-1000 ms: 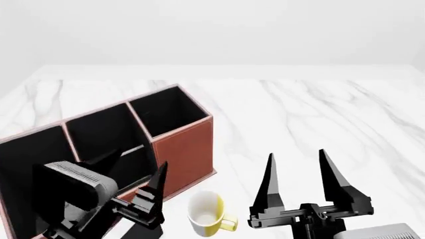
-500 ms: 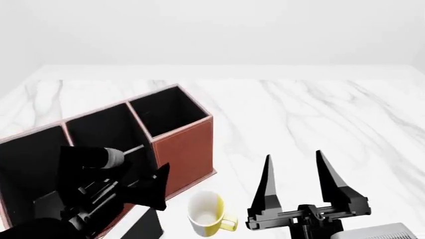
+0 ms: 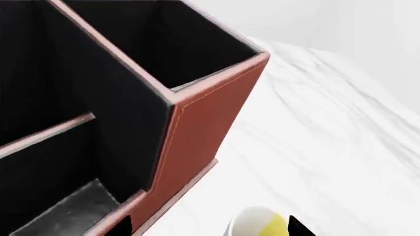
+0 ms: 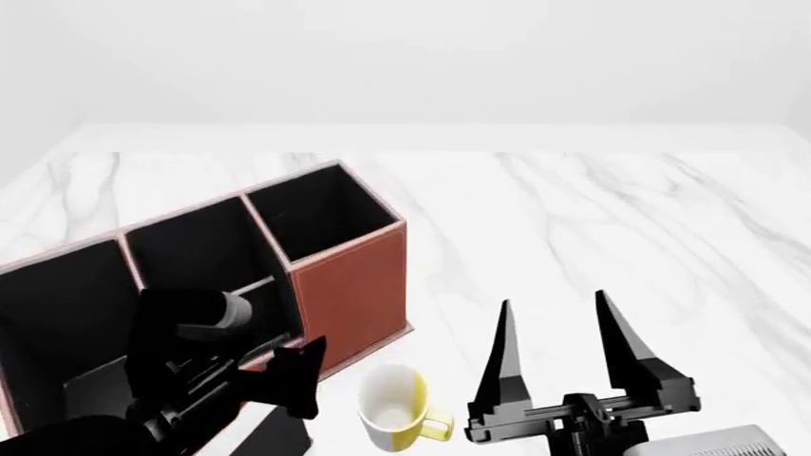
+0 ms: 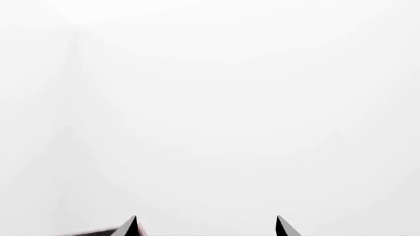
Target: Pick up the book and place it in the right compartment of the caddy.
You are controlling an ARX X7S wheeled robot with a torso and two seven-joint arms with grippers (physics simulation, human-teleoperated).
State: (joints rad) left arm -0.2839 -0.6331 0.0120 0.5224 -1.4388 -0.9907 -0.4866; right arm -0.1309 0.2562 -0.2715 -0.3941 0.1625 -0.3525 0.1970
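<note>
The reddish-brown caddy [image 4: 348, 285] with a black interior stands at the left. Its right compartment [image 4: 323, 214] is the tall square end section, which also shows in the left wrist view [image 3: 190, 49]. My left gripper [image 4: 298, 369] hovers low in front of the caddy's near wall. In the left wrist view its tips [image 3: 210, 227] stand wide apart and empty. A dark flat shape with a pale edge [image 4: 281, 435] under my left arm may be the book and is mostly hidden. My right gripper [image 4: 557, 332] is open and empty, its fingers pointing up, right of the mug.
A white-and-yellow mug [image 4: 393, 408] stands between my two grippers, close to the caddy's front corner; it also shows in the left wrist view [image 3: 259, 223]. The white marble table [image 4: 609, 218] stretches right and back. The right wrist view shows mostly a blank white surface, with a bit of the caddy at the bottom left.
My left arm has swung round and lowered in front of the caddy. My right gripper has sunk slightly lower in the head view. The caddy and mug have not moved.
</note>
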